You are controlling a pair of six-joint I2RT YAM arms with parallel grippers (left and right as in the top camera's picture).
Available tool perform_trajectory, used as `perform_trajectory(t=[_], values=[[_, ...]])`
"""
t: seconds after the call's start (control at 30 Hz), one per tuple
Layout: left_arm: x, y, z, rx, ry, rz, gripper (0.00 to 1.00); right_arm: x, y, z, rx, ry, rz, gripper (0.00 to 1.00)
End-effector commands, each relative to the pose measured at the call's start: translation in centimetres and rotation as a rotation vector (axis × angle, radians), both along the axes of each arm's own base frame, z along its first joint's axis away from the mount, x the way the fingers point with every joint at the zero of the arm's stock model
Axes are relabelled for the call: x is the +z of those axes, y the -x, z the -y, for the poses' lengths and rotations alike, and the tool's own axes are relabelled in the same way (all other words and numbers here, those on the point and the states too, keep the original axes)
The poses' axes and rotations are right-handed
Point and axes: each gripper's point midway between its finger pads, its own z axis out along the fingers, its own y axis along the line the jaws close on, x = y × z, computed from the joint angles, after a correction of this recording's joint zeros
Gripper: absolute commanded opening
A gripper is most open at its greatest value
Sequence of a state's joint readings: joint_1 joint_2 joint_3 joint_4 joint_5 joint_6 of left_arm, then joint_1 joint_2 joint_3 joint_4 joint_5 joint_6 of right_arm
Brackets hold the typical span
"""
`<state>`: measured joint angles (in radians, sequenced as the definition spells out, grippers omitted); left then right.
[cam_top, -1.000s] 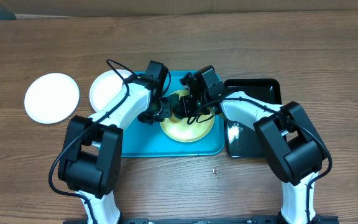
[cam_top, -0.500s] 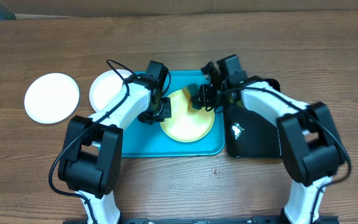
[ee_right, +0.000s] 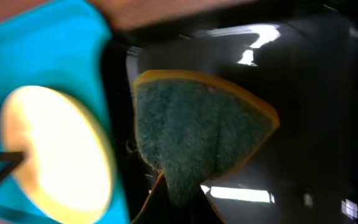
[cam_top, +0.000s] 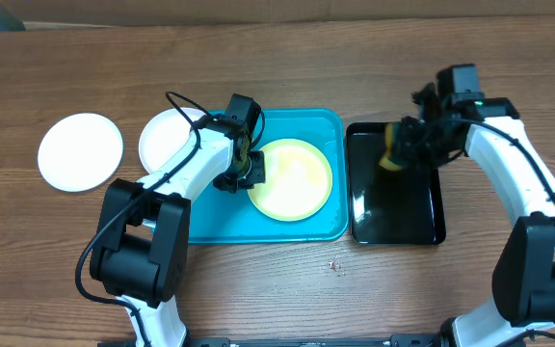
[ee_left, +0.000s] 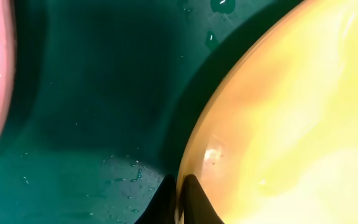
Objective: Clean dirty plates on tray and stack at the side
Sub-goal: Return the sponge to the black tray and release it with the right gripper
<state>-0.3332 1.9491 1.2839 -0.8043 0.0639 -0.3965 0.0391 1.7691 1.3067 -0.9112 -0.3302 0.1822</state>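
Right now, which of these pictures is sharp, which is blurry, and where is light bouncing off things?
Overhead view: sharp and evenly lit, with a white glare patch on the glossy black tray. Left wrist view: very close and soft, the yellow-green plate bright, the turquoise tray dim in shadow. Right wrist view: smeared throughout, the sponge fuzzy, white reflections streaking the black tray.

The pale yellow-green plate (ee_left: 291,124) runs off the left wrist view from 12 to 6 o'clock, only the tips of the left fingers (ee_left: 197,202) show at 6 o'clock, and the right wrist view is blurred, its sponge (ee_right: 194,137) hiding most of the right fingers (cam_top: 405,143).
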Motion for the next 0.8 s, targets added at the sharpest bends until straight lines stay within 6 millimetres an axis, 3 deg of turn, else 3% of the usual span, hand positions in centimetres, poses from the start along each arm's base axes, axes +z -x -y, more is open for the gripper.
perform_trajectory(t=[0.0, 0.17, 0.23, 0.47, 0.6, 0.63, 0.77], values=[[-0.4, -0.3, -0.1, -0.015, -0.016, 0.006, 0.04, -2.0, 1.4, 0.6, 0.050, 0.058, -0.034, 0.04], [-0.1, -0.7, -0.1, -0.024, -0.016, 0.022, 0.04, -3.9, 2.6, 2.5, 0.030, 0.166, -0.074, 0.07], [0.4, -1.0, -0.2, -0.024, -0.028, 0.026, 0.04, -4.2, 2.9, 3.0, 0.025, 0.193, -0.086, 0.23], [3.2, -3.0, -1.7, -0.020, -0.133, 0.077, 0.04, -3.6, 2.8, 2.8, 0.016, 0.178, -0.090, 0.53], [5.9, -4.5, -1.6, -0.056, -0.150, 0.121, 0.04, 0.1, 1.2, 2.8, 0.012, 0.178, -0.063, 0.66], [6.6, -4.9, -1.5, -0.055, -0.146, 0.132, 0.04, 1.4, 0.6, 3.0, -0.001, 0.177, -0.047, 0.75], [9.4, -6.3, -1.0, -0.050, -0.132, 0.179, 0.04, 6.2, -2.2, 5.3, -0.113, 0.165, 0.041, 0.86]])
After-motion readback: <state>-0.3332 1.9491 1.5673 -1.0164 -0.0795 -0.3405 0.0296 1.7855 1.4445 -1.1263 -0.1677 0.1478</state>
